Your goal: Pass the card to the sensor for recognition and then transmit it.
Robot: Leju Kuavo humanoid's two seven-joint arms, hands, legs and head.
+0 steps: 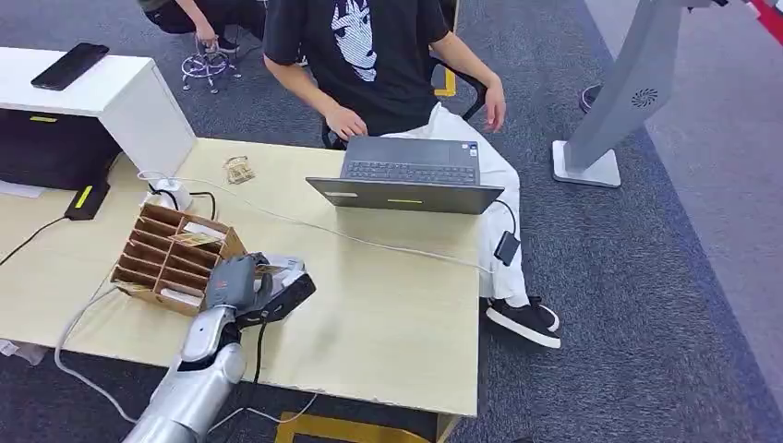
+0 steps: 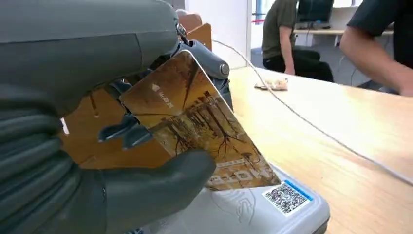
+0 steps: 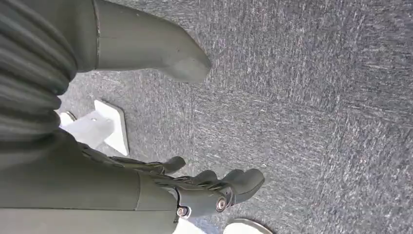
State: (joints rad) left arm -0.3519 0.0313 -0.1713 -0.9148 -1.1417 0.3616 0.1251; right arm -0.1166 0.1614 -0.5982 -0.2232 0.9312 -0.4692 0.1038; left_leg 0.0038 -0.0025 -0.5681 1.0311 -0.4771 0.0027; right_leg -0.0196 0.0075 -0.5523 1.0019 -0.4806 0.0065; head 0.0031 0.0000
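Nearest to us in the left wrist view is our left hand (image 2: 97, 146), its thick thumb and darker fingers (image 2: 122, 131) pinching a brown-and-gold card (image 2: 195, 122). We hold the card tilted, its lower edge just above the white sensor (image 2: 272, 209) with the blue-edged QR label; we cannot tell whether card and sensor touch. From the head view our left hand (image 1: 238, 281) sits over the sensor (image 1: 291, 277) near the front of the wooden desk (image 1: 388, 314), just beside the cardboard card rack (image 1: 171, 258). A white cable (image 1: 369, 242) crosses the desk toward a grey laptop (image 1: 411, 175), where a person (image 1: 369, 55) sits. Our right hand (image 3: 214, 190) hangs over grey carpet, fingers apart and holding nothing.
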